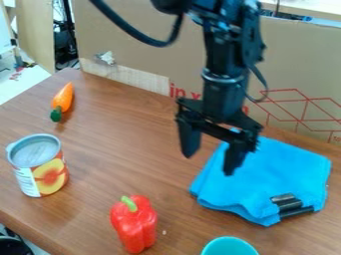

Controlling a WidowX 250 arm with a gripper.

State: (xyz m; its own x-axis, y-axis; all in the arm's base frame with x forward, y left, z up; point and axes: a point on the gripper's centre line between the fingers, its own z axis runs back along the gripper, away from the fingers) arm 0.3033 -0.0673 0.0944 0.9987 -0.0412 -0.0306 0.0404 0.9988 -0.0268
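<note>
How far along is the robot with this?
The blue cloth looks loosely folded, perhaps already done. Nothing is in hand: the gripper hangs by the cloth's edge, jaws apart and empty. Any gathering seems left, as the carrot, can and red pepper sit spread across the table.

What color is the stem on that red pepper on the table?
The stem is light green, as the camera view shows.

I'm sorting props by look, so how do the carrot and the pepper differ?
The carrot is orange with a dark green end; the pepper is red with a light green stem. The carrot is slender and tapered, the pepper broad and blocky. Both rest on the table.
</note>
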